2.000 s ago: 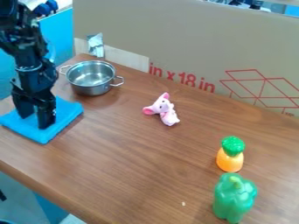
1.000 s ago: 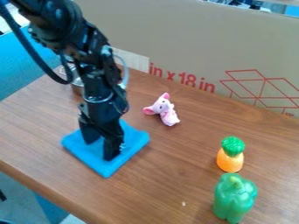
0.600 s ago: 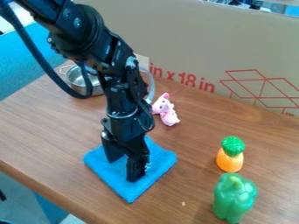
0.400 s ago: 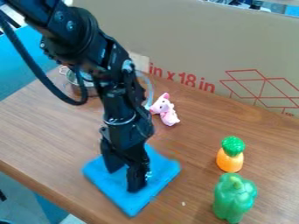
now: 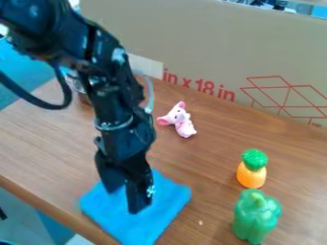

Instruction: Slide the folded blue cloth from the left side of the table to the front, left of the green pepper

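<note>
A black two-finger gripper [image 5: 125, 197] bears on a flat blue cloth [image 5: 169, 198] near the front edge of a brown wooden bench [image 5: 204, 177], its fingers parted and clasping nothing. Behind lies a pink plush toy [image 5: 180, 121]; right stands a green plastic bell pepper [image 5: 256, 217].

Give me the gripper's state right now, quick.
Gripper: open, its two fingers apart, down at the blue cloth; no fold can be seen pinched between them.
</note>
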Available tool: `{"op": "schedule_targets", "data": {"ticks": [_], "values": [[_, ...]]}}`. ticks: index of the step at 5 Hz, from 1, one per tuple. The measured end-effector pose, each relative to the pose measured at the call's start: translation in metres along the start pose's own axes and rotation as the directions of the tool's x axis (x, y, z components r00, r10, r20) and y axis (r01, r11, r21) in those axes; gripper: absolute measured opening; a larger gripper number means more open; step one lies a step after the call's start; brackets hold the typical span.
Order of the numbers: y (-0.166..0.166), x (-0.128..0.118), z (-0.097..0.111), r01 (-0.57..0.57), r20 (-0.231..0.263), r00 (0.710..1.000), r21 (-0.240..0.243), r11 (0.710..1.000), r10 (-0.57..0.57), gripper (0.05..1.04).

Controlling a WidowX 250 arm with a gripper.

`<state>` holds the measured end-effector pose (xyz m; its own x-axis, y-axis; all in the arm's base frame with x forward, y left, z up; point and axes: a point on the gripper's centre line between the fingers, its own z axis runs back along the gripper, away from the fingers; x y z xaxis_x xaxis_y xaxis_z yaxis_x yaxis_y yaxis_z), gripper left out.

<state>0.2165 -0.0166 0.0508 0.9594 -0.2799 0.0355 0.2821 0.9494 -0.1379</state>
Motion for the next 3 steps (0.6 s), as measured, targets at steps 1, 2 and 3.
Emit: {"op": "schedule_targets", "data": {"ticks": [1,2,3], "values": [[0.006,-0.004,0.017,0.013,0.017,1.000,0.066,0.998,-0.015,0.999],[0.016,-0.012,0.026,0.020,0.005,1.000,0.100,0.995,-0.020,0.999],[0.031,-0.024,0.028,-0.034,-0.028,0.999,0.112,0.993,0.037,0.999]]}}
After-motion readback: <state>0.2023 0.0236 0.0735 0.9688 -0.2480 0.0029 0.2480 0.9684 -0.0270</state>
